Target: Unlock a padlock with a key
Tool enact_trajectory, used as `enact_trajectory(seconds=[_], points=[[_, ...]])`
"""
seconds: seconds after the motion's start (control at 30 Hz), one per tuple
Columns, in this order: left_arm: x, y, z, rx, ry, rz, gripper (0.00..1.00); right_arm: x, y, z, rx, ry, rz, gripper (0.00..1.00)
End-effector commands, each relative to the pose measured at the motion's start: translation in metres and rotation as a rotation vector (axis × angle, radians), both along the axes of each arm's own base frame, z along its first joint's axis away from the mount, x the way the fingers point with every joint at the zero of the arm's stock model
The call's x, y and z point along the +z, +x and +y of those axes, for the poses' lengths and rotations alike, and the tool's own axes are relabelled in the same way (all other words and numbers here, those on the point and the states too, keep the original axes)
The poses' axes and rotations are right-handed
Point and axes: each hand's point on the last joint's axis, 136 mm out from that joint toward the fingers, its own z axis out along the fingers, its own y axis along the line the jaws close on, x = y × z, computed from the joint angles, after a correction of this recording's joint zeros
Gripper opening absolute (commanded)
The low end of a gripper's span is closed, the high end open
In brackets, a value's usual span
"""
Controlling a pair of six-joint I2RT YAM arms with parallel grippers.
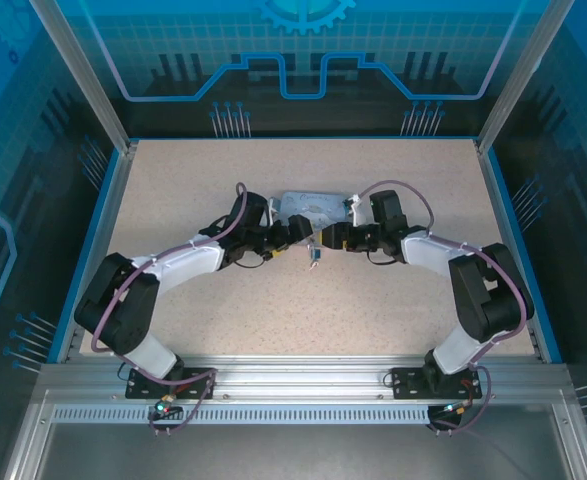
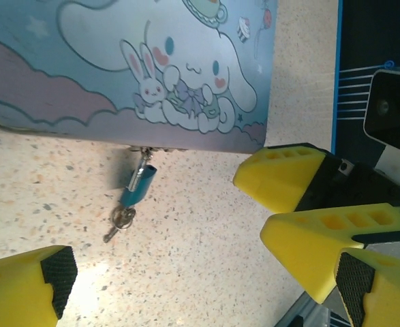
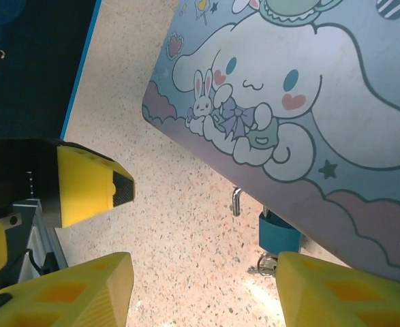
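The padlock (image 2: 140, 184) is small and teal and lies on the table against the front edge of the cartoon tin box (image 2: 118, 68). A key (image 2: 121, 219) on a small ring sticks out of its underside. In the right wrist view one leg of the silver shackle (image 3: 236, 201) stands free beside the padlock (image 3: 279, 233) body. My left gripper (image 2: 206, 286) is open wide over bare table, left of the padlock. My right gripper (image 3: 200, 286) is open too, with nothing between its fingers and the padlock just beyond its right finger (image 3: 343, 293). From above, both grippers (image 1: 298, 235) (image 1: 331, 238) meet over the padlock (image 1: 315, 255).
The tin box (image 1: 308, 205) lies flat at the table's middle, just behind both grippers. The right gripper's yellow fingers (image 2: 288, 177) crowd the left wrist view's right side. A blue rim (image 1: 513, 240) bounds the speckled table.
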Motion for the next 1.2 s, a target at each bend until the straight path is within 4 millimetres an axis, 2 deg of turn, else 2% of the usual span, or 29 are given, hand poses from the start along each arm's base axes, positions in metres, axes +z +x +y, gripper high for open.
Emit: enact_trajectory(seconds=[0.0, 0.13, 0.23, 0.47, 0.57, 0.63, 0.83, 1.0, 1.17], points=[[0.013, 0.008, 0.019, 0.029, 0.074, -0.062, 0.99, -0.017, -0.006, 0.0, -0.04, -0.032, 0.041, 0.59], [0.018, 0.015, 0.036, 0.061, 0.141, -0.092, 0.99, -0.026, 0.001, 0.0, -0.067, -0.064, 0.054, 0.59], [0.022, 0.017, 0.044, 0.075, 0.157, -0.099, 0.99, -0.025, 0.009, 0.001, -0.073, -0.073, 0.047, 0.59], [0.024, 0.013, 0.051, 0.082, 0.171, -0.113, 0.99, -0.02, 0.043, -0.011, -0.135, -0.11, 0.026, 0.59], [0.022, 0.012, 0.052, 0.085, 0.173, -0.108, 0.99, -0.013, 0.05, -0.014, -0.14, -0.096, 0.018, 0.58], [0.021, 0.012, 0.052, 0.085, 0.176, -0.107, 0.99, -0.007, 0.047, -0.013, -0.126, -0.085, 0.005, 0.58], [0.02, 0.015, 0.054, 0.089, 0.193, -0.117, 0.99, 0.015, 0.022, -0.017, -0.114, -0.062, -0.046, 0.58], [0.019, 0.018, 0.054, 0.087, 0.204, -0.119, 0.99, -0.001, 0.004, -0.022, -0.161, -0.052, -0.014, 0.58], [0.018, 0.021, 0.054, 0.088, 0.213, -0.123, 0.99, -0.018, 0.002, -0.008, -0.177, -0.031, -0.024, 0.56]])
